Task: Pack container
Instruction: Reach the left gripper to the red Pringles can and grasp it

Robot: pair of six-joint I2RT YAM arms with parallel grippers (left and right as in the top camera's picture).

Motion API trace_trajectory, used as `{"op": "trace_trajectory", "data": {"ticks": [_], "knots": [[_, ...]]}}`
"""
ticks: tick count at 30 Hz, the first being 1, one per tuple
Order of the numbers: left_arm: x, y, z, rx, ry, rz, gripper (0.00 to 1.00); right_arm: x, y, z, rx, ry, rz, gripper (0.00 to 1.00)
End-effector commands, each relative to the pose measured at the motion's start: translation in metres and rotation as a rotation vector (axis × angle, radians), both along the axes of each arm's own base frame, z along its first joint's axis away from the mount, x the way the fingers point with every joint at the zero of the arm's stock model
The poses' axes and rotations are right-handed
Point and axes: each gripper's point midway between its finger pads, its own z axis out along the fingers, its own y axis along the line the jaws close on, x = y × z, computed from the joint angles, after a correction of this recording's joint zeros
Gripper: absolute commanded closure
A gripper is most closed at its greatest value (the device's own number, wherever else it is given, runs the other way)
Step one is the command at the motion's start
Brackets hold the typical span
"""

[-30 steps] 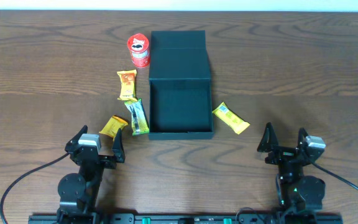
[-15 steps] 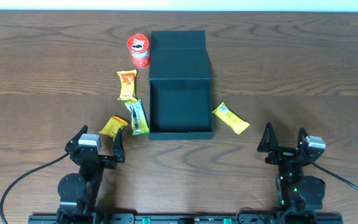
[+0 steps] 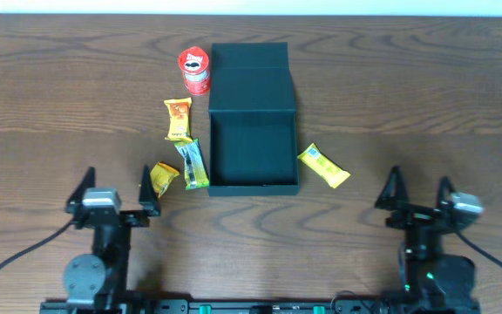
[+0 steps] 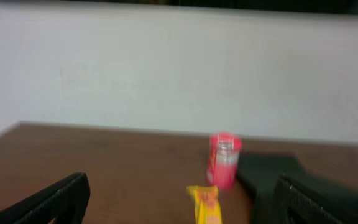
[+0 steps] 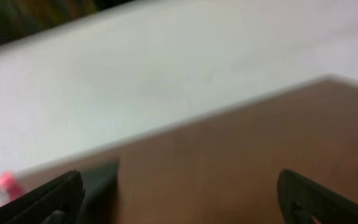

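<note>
The dark teal-black container [image 3: 253, 161] stands open at the table's middle, its flap lid [image 3: 251, 78] laid back behind it; its inside looks empty. Snack packets lie around it: an orange one [image 3: 178, 119], a green-black one [image 3: 193, 163] and a yellow one [image 3: 163, 177] on its left, a yellow one [image 3: 323, 166] on its right. My left gripper [image 3: 116, 190] is open and empty near the front left. My right gripper [image 3: 419, 187] is open and empty at the front right. The blurred left wrist view shows the container's lid [image 4: 267, 174] and an orange packet [image 4: 205, 204].
A small red cylindrical can [image 3: 194, 71] stands at the container's back left corner; it also shows in the left wrist view [image 4: 223, 160]. A white wall rises behind the table. Cables trail from both arm bases at the front edge.
Both arms have shifted outward: the left gripper to the left, the right gripper to the right. Both wrist views are blurred by motion. The packets and the container have not moved.
</note>
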Motion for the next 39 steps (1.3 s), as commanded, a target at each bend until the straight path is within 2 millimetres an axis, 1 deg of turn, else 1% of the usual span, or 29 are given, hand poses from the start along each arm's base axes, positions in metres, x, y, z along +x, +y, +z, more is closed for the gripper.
{"op": "trace_trajectory", "data": {"ticks": [1, 3, 5, 7, 10, 12, 14, 16, 18, 20, 22, 24, 27, 28, 30, 31, 33, 34, 37, 39], "knots": [[0.001, 0.008, 0.052, 0.012, -0.039, 0.045, 0.05, -0.006, -0.011, 0.045, 0.023, -0.056, -0.065, 0.01], [0.011, 0.006, 0.075, 0.015, -0.025, 0.037, 0.05, -0.002, -0.011, 0.067, 0.023, -0.057, -0.064, 0.01], [0.028, 0.001, 0.097, 0.046, 0.004, 0.019, 0.05, 0.008, -0.011, 0.087, 0.022, -0.04, -0.063, 0.01], [0.049, -0.003, 0.116, 0.075, 0.054, 0.0, 0.04, 0.023, -0.008, 0.102, 0.019, -0.004, -0.049, 0.01], [0.082, -0.008, 0.138, 0.092, 0.152, -0.016, 0.05, 0.052, -0.003, 0.12, -0.013, 0.07, -0.023, 0.01], [0.102, -0.009, 0.149, 0.097, 0.223, -0.018, 0.05, 0.074, 0.001, 0.132, -0.04, 0.115, -0.002, 0.01], [0.118, -0.008, 0.154, 0.102, 0.297, -0.01, 0.05, 0.095, 0.002, 0.141, -0.046, 0.173, 0.005, 0.01], [0.132, -0.004, 0.153, 0.11, 0.391, 0.015, 0.05, 0.111, 0.002, 0.145, -0.047, 0.237, 0.006, 0.01], [0.143, -0.001, 0.147, 0.114, 0.485, 0.032, 0.05, 0.129, 0.003, 0.142, -0.047, 0.323, 0.007, 0.01], [0.153, -0.001, 0.137, 0.115, 0.576, 0.033, 0.05, 0.143, 0.003, 0.134, -0.047, 0.419, 0.009, 0.01], [0.163, -0.002, 0.12, 0.107, 0.664, 0.034, 0.05, 0.153, 0.003, 0.116, -0.048, 0.536, 0.012, 0.01], [0.167, -0.005, 0.091, 0.09, 0.781, 0.024, 0.04, 0.156, 0.003, 0.088, -0.05, 0.681, 0.015, 0.01], [0.161, -0.019, 0.037, 0.069, 0.993, -0.056, 0.05, 0.15, 0.004, 0.04, -0.049, 0.896, 0.028, 0.01], [0.159, -0.024, 0.023, 0.056, 1.049, -0.086, 0.05, 0.146, 0.007, 0.023, -0.041, 0.964, 0.046, 0.01], [0.157, -0.037, -0.002, 0.013, 1.146, -0.157, 0.05, 0.139, 0.02, -0.001, -0.004, 1.065, 0.119, 0.01], [0.158, -0.044, -0.012, -0.012, 1.18, -0.192, 0.05, 0.136, 0.03, -0.013, 0.027, 1.114, 0.17, 0.01], [0.159, -0.058, -0.033, -0.069, 1.251, -0.259, 0.05, 0.133, 0.041, -0.031, 0.069, 1.185, 0.231, 0.01], [0.16, -0.062, -0.041, -0.083, 1.277, -0.277, 0.05, 0.132, 0.042, -0.038, 0.076, 1.214, 0.234, 0.01], [0.165, -0.066, -0.066, -0.102, 1.343, -0.292, 0.04, 0.13, 0.05, -0.055, 0.11, 1.279, 0.273, 0.01], [0.163, -0.065, -0.08, -0.107, 1.397, -0.289, 0.05, 0.131, 0.051, -0.062, 0.117, 1.302, 0.277, 0.01]]}}
